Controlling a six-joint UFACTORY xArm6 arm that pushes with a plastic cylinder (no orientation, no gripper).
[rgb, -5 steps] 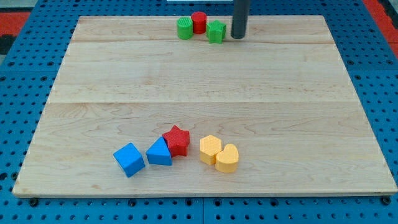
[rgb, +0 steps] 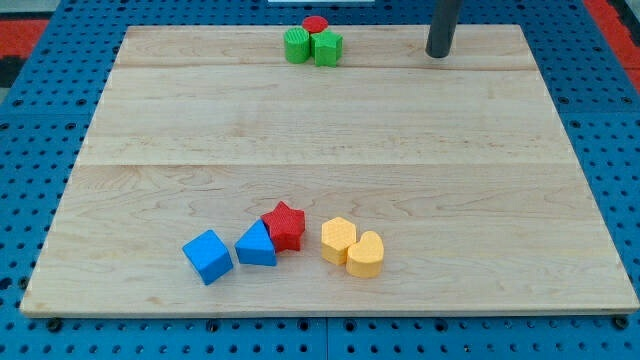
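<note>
My tip (rgb: 438, 55) rests on the board near the view's top right, touching no block. The nearest block is a green star-like block (rgb: 327, 48), well to its left. That block presses against a green cylinder (rgb: 297, 46) and a red cylinder (rgb: 316, 25) behind them. Near the view's bottom lie a blue cube (rgb: 208, 257), a blue triangle (rgb: 257, 245), a red star (rgb: 285, 225), a yellow hexagon (rgb: 338, 238) and a yellow heart (rgb: 365, 254).
The wooden board (rgb: 330, 130) lies on a blue perforated base (rgb: 20, 200). The three-block cluster sits at the board's top edge.
The tip has moved right, away from the green star-like block. That block has shifted left and up, now tight against the green cylinder and red cylinder; the red cylinder sits slightly farther up.
</note>
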